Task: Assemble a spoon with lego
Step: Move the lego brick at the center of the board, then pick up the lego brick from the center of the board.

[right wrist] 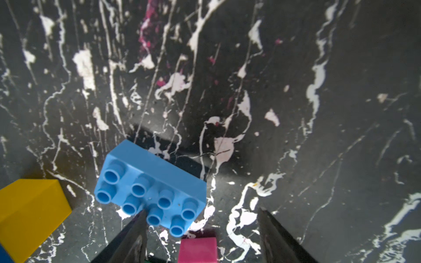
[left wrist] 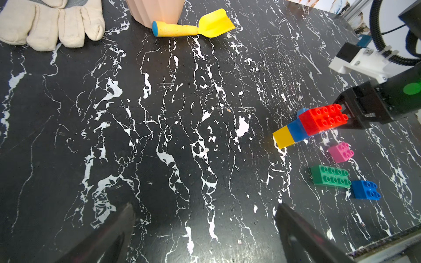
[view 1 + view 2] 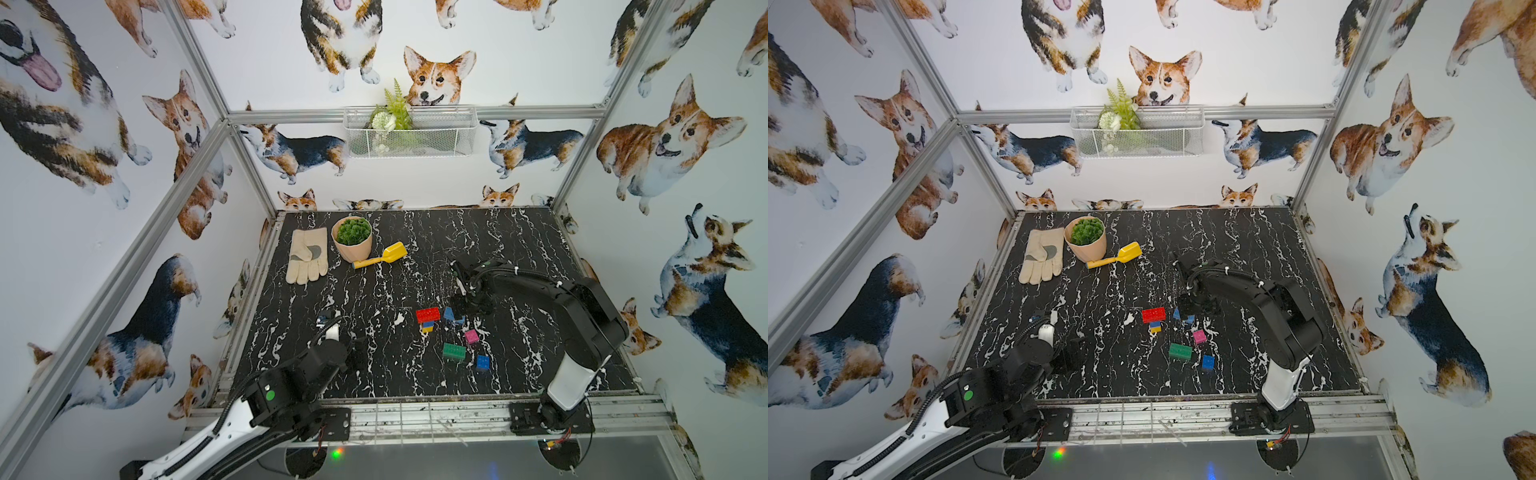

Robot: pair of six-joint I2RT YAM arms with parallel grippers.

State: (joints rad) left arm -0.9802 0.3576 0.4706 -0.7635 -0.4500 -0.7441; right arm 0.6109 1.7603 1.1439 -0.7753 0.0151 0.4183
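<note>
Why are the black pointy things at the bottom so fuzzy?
Right wrist view: the fingers of the right gripper sit nearly against the lens, so they blur, while the light blue brick looks sharper. Left wrist view: the fingers of the left gripper blur likewise, though the table veins look crisp.

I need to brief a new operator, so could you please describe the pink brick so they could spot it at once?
On the black marbled table, find the scatter of bricks beside the right arm. The pink brick lies loose just beyond the long green brick; it is small, square and the only pink one there.
</note>
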